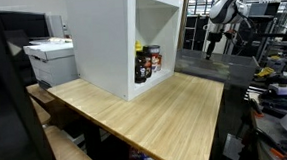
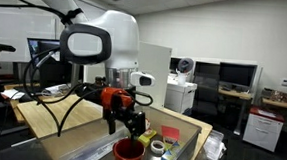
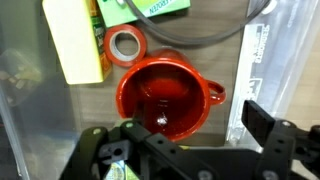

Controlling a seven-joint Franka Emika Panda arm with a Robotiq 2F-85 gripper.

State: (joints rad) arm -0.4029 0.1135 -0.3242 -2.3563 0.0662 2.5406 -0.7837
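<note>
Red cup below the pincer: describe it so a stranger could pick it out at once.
Find the big white robot arm; its open pincer hangs right over the red cup. It is the only deep, round vessel with a small side handle, beside a tape roll and a yellow block.

Bright overhead light, soft focus, perhaps glare

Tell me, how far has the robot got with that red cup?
Done: the arm has its jaws above the red cup, which stands upright beside a roll of tape. In hand: nothing; the jaws stand open, clear of the cup. Left: by the look of it, coming down, closing on the cup and lifting it.
</note>
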